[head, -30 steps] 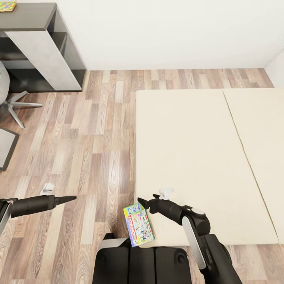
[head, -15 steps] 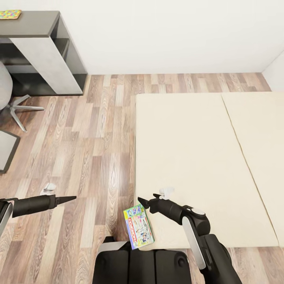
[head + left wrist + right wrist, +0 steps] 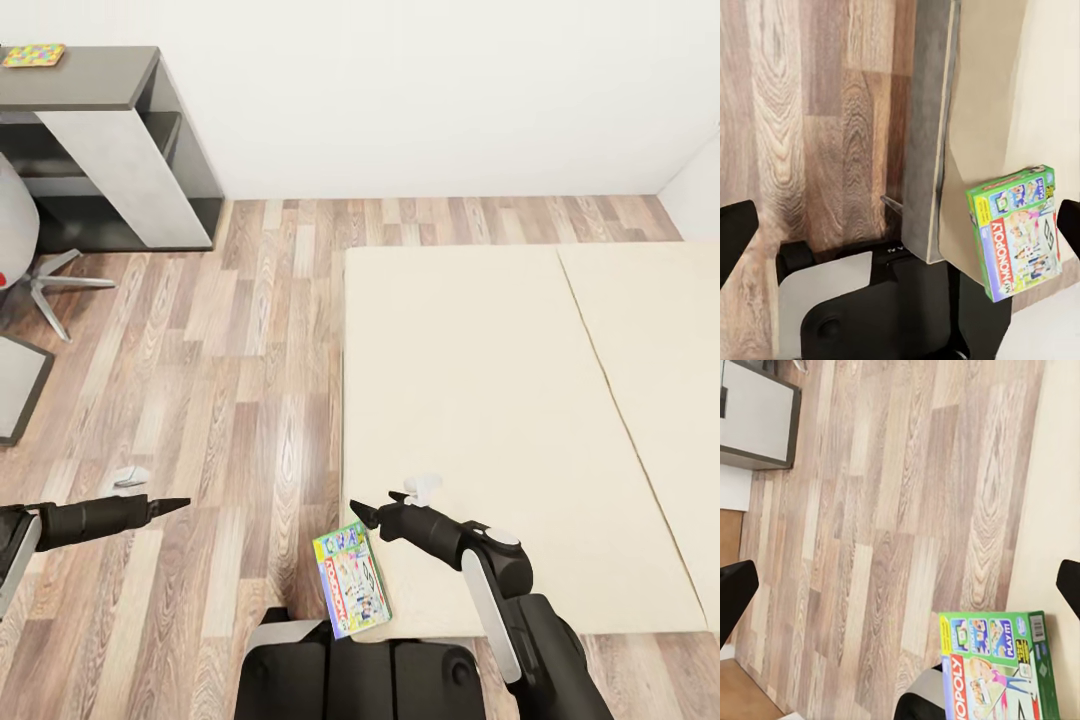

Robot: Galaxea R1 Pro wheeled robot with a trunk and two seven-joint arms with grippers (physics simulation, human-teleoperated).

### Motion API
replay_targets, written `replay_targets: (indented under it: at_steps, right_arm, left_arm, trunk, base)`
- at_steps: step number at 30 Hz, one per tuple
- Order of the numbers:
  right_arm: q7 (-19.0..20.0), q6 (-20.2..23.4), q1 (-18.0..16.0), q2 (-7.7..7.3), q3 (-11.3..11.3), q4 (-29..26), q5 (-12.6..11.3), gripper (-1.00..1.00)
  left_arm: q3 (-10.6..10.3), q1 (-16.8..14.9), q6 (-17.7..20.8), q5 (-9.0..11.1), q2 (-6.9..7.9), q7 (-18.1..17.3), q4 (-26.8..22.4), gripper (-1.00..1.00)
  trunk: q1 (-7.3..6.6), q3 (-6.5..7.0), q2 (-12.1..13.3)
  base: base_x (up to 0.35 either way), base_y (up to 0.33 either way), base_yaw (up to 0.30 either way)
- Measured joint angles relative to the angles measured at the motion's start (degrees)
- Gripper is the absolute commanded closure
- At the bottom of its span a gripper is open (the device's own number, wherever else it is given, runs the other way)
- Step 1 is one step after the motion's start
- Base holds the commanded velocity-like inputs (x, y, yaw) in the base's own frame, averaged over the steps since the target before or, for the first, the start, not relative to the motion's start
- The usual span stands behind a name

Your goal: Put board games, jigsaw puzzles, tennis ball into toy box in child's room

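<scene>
While both pincers gape empty, the Monopoly box (image 3: 351,577) overhangs the bed (image 3: 480,400) corner beside open floor (image 3: 220,380).

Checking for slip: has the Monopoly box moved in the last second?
No. The Monopoly box sits at the same spot on the bed corner; desk and bed shifted down-frame together, so the camera moved.

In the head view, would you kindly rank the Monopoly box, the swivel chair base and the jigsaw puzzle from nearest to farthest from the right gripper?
1. Monopoly box, just beside the right gripper, at the bed's corner.
2. Swivel chair base, far left on the floor.
3. Jigsaw puzzle, on the dark cabinet top.
</scene>
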Motion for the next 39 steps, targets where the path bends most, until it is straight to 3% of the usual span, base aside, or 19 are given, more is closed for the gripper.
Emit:
replay_targets:
  at_steps: [12,17,28,32,39]
  right_arm:
    - [-1.21,-0.07,0.0,0.08,-1.66,3.48,-0.05,-1.0]
    - [-4.11,0.07,0.0,0.15,-3.33,3.77,-0.09,-1.0]
    - [-19.11,0.61,0.0,0.79,-3.66,3.81,-0.42,-1.0]
    - [-21.69,0.65,0.0,0.87,-3.56,3.8,-0.73,-1.0]
    - [-22.63,0.61,0.0,0.9,-3.39,3.8,-0.9,-1.0]
  left_arm:
    - [-0.24,-0.17,-0.03,-0.08,-4.2,12.16,0.01,-1.0]
    - [-0.28,-0.18,-0.03,-0.11,-4.81,15.18,0.01,-1.0]
    - [-0.37,-0.26,-0.04,-0.13,-5.59,16.86,0.01,-1.0]
    - [-0.38,-0.27,-0.09,-0.17,-5.96,16.91,0.01,-1.0]
    - [-0.38,-0.27,-0.09,-0.17,-6.13,16.95,0.02,-1.0]
  trunk:
    - [0.0,1.14,0.0]
    - [0.0,1.61,0.0]
    - [0.0,2.56,0.0]
    - [0.0,2.9,0.0]
    - [0.0,3.48,0.0]
  base:
    - [0.0,0.0,0.0]
    - [0.0,0.0,0.0]
    - [0.0,0.0,0.0]
    - [0.0,0.0,0.0]
    - [0.0,0.0,0.0]
